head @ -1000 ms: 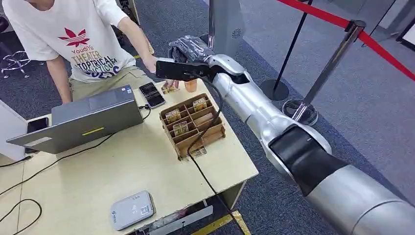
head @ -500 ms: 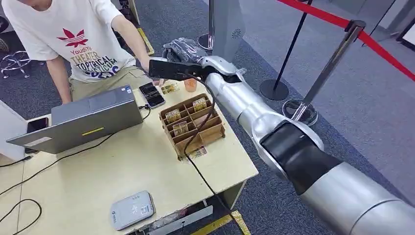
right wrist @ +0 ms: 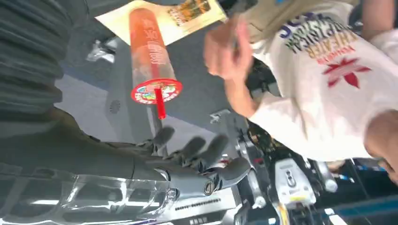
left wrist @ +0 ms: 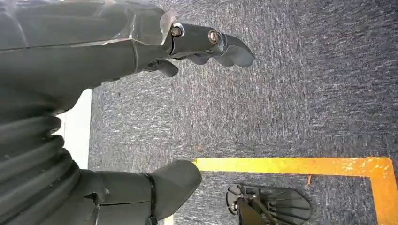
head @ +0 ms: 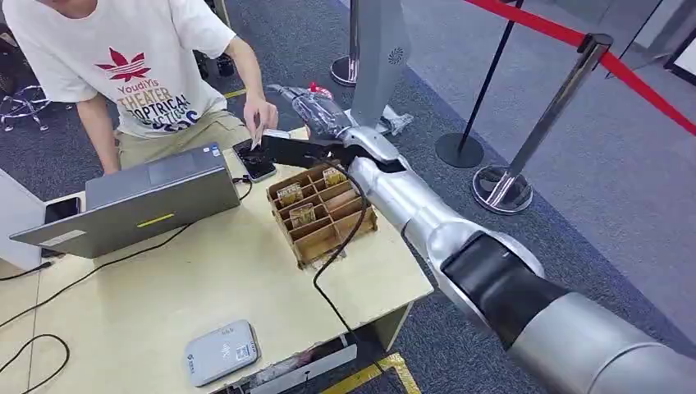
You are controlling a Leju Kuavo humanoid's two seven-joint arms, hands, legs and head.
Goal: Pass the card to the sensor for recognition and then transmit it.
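Head view: right hand (head: 316,105), fingers apart and empty, has dropped lower; person's hand (head: 261,112) is still over the table near the phone.

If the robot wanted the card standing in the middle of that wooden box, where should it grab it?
Probably by its top edge, coming straight down from above. The card stands upright in a compartment of the wooden box, so only its upper part sticks out; the dividers hide the rest, and a pinch across its flat faces looks most workable.
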